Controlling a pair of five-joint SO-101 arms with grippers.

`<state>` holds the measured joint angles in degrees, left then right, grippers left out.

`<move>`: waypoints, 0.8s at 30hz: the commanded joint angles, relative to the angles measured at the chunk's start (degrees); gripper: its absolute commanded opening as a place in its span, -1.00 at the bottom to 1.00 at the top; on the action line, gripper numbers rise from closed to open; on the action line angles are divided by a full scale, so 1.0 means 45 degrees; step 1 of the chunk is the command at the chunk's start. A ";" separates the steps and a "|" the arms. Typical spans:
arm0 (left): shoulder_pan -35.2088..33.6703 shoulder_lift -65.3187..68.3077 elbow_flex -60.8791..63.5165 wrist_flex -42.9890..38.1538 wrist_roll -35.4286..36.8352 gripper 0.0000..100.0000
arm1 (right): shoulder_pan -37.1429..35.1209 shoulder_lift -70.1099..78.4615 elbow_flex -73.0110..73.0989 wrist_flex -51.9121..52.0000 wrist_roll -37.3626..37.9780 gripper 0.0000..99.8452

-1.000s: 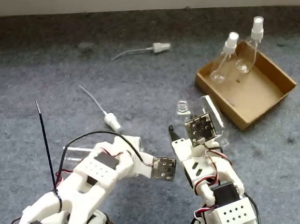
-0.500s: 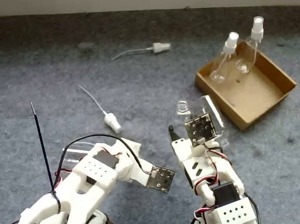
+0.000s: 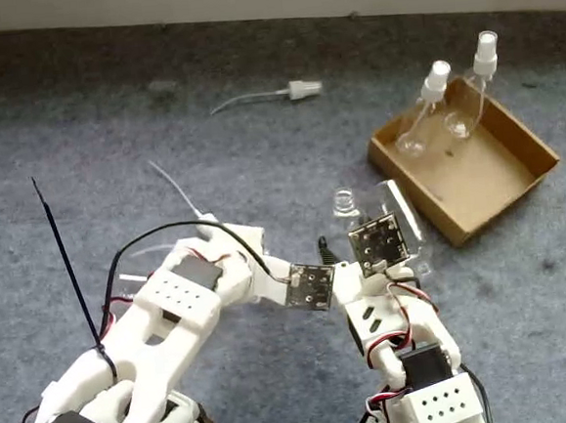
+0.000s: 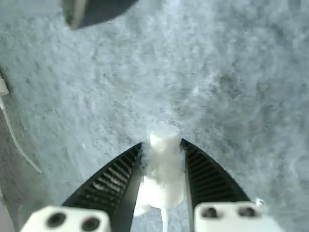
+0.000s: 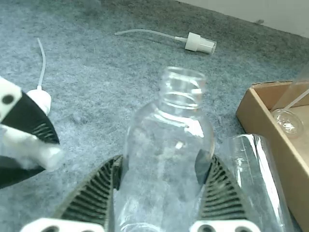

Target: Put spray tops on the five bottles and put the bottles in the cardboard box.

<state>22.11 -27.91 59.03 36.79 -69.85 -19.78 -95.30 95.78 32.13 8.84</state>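
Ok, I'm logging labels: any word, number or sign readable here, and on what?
None can be read. The bottle in the right gripper is clear and unlabelled, the box is plain cardboard, the spray top in the left gripper plain white.

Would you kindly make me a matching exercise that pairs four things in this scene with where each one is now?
Things:
1 open bottle
2 capped bottles
3 far spray top
4 nearest spray top

Places:
a in the left hand
b lying on the carpet
c in the right hand
d leaning in the cardboard box

Pairs: 1-c, 2-d, 3-b, 4-a
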 commanded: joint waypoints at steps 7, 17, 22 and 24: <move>-0.0615 -0.0166 -0.2432 -0.0215 0.1680 -0.92 | 0.0068 -0.0186 0.0264 -0.0420 -0.0156 -0.85; -0.2960 -0.0166 -0.4581 -0.0195 0.4650 -0.92 | -0.1162 -0.0186 0.0264 -0.0459 -0.0117 -0.85; -0.3565 -0.0166 -0.5382 -0.0195 0.6759 -0.92 | -0.1201 -0.0186 0.0264 -0.0498 -0.0098 -0.85; -0.3643 -0.0166 -0.5578 -0.0195 0.7697 -0.92 | -0.1201 -0.0186 0.0303 -0.1241 -0.0156 -0.85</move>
<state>6.81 -27.82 38.20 36.79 -41.10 -24.53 -95.30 95.78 31.60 8.57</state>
